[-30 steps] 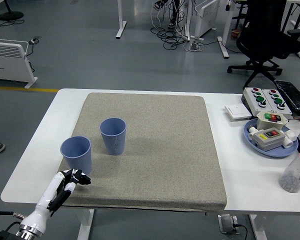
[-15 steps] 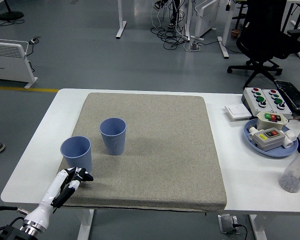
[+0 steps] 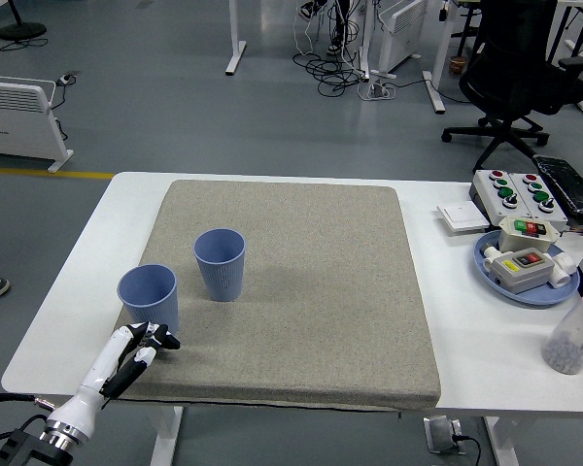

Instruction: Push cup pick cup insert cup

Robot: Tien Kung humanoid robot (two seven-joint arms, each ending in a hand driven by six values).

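Two blue cups [image 3: 149, 296] upright on grey mat [image 3: 301, 291], left hand [image 3: 146, 342] just below nearer cup, fingers curled, holding nothing

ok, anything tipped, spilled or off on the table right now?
Nothing stands out. Both ribbed blue plastic cups, the nearer one and the farther one, stand upright and apart on the grey fabric mat. No spill shows. The left hand sits just in front of the nearer cup, fingers curled, holding nothing.

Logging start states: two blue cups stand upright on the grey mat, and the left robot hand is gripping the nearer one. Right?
Not quite. The head view shows both blue cups, nearer and farther, upright on the grey mat, but the left robot hand sits just in front of the nearer one, holding nothing.
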